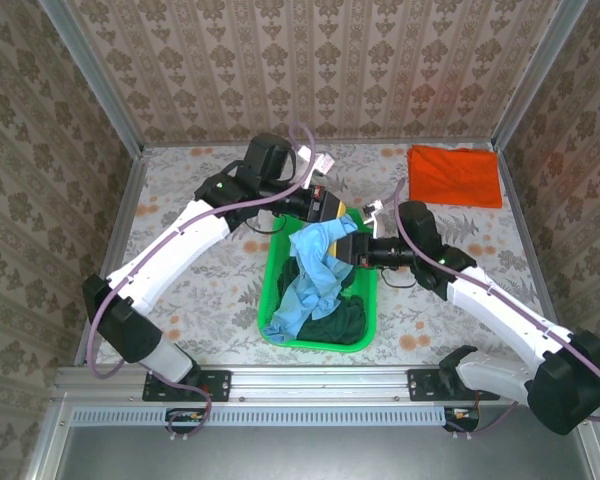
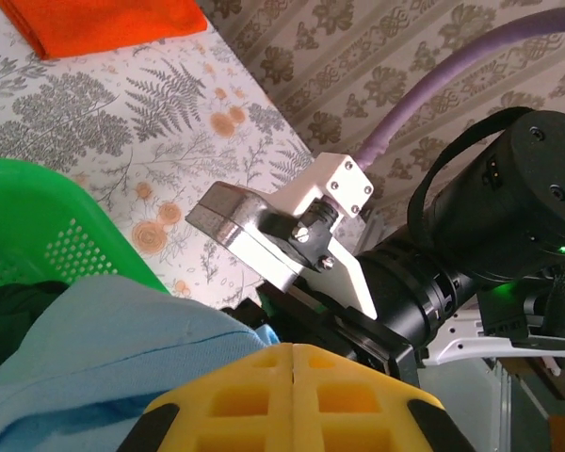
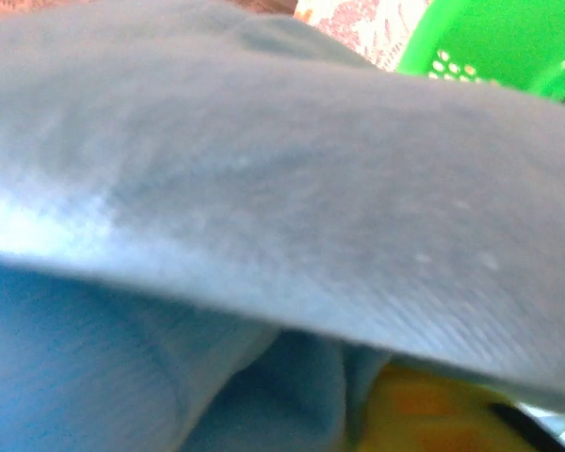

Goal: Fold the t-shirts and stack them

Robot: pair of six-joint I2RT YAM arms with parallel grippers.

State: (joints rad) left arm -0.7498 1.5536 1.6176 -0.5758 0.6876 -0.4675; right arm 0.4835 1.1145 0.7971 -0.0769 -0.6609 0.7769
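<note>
Green basket [image 1: 272,262] mid-table, and the light blue shirt [image 1: 315,270] is drawn half out of it, bunched and unfolded; the orange-red shirt [image 1: 454,175] lies folded at the far right, so I'd say one done, two to fold and stack. Left gripper [image 1: 327,208] has its yellow pads pressed together against the blue cloth, while the right gripper [image 1: 360,250] is smothered in it and I can't tell its grip. No writing to read.

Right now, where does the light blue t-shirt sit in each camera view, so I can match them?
Top external: the light blue t-shirt is at centre, bunched over the green basket.
Left wrist: lower left, just below the basket's wall.
Right wrist: close and blurred, across the middle.
Shared landmark: the green basket, at the upper right in the right wrist view.
</note>
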